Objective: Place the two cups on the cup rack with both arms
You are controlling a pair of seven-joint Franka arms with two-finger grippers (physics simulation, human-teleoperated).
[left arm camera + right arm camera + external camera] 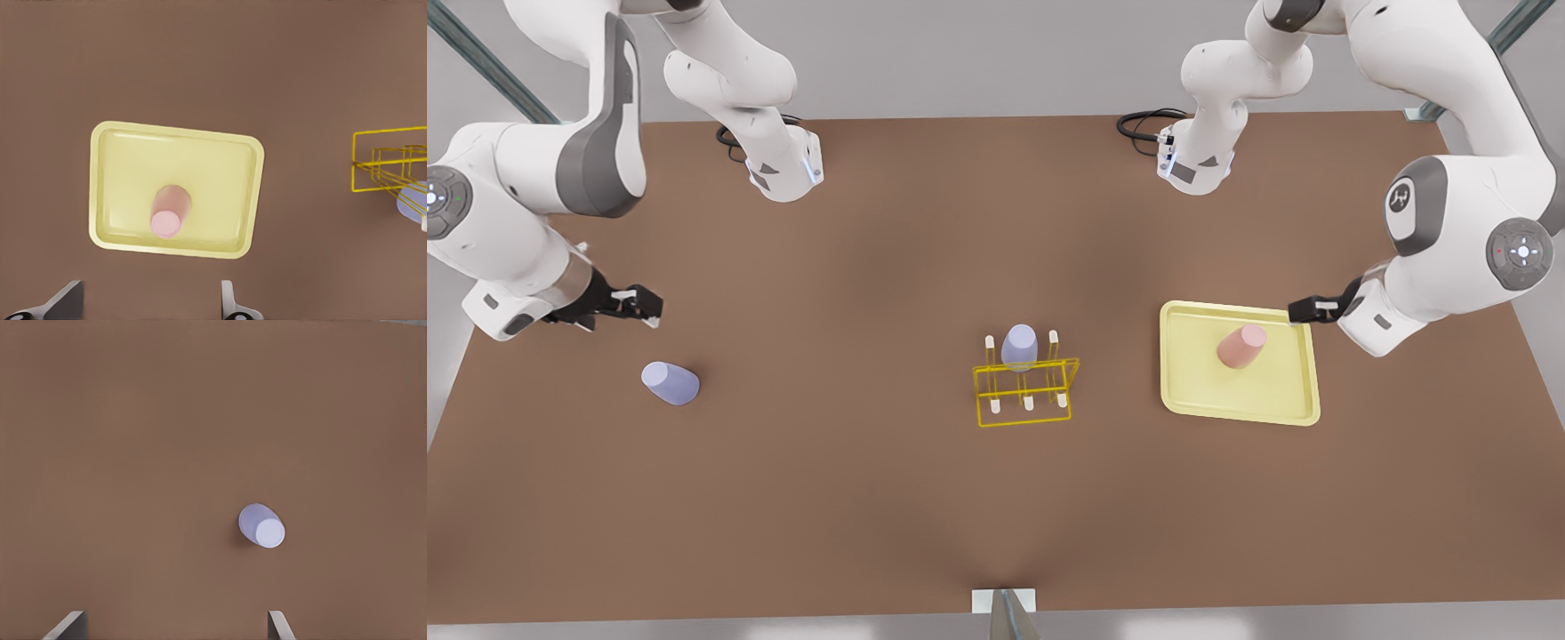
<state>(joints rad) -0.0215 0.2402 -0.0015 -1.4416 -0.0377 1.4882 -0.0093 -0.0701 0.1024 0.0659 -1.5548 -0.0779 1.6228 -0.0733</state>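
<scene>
A salmon pink cup (pixel 1240 345) (pixel 170 210) stands upside down on a pale yellow tray (pixel 1193 391) (pixel 220 167). My left gripper (pixel 1303 311) (pixel 150 293) hovers open at the tray's far corner, on the front view's right, apart from the cup. A lavender cup (pixel 670 383) (pixel 261 526) stands on the bare table at the front view's left. My right gripper (pixel 645 307) (pixel 175 620) hangs open above and behind it, holding nothing. The yellow wire cup rack (pixel 1024 391) (pixel 383 167) stands mid-table with another lavender cup (pixel 1019 347) (pixel 411 202) on a back peg.
The brown table (pixel 871 498) stretches wide in front of the rack and between the cups. Both arm bases (pixel 783 164) stand at the far edge with black cables (pixel 1143 124) beside them. A small grey fixture (pixel 1005 609) sits at the near edge.
</scene>
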